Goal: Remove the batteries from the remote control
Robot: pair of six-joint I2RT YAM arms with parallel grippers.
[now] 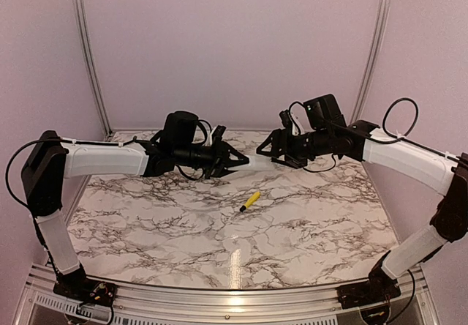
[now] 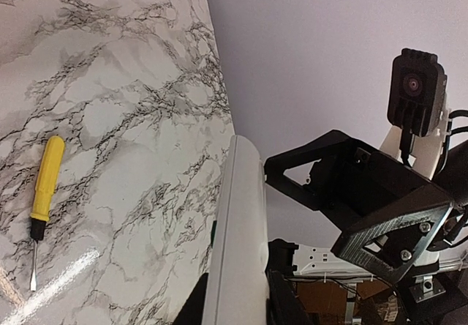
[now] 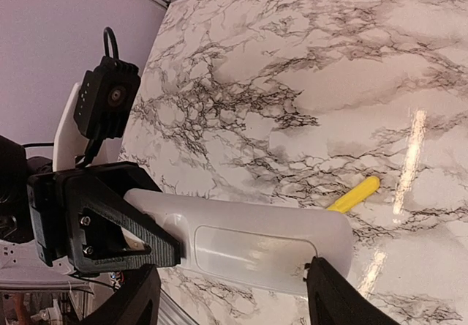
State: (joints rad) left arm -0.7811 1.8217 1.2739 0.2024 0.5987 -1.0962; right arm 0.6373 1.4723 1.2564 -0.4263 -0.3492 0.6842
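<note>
Two arms met in the air above your desk, and between them you had one remote control, a slim white bar held clear of the marble surface. Your left tool was pinching one end of it, with black fingers pressed against the plastic and covering that end. Your right tool stood spread at the free, rounded end, its two fingers wide apart with the bar lying across the gap between them; I could not tell whether either finger touched it. One long recessed panel with rounded corners showed on the face turned toward your right wrist camera. One screwdriver with a yellow handle lay flat on the desk, below the remote and nearer the arm bases, well apart from the remote and from both tools. In the right wrist view the end of the remote hid most of it, leaving only part of the yellow handle showing.
</note>
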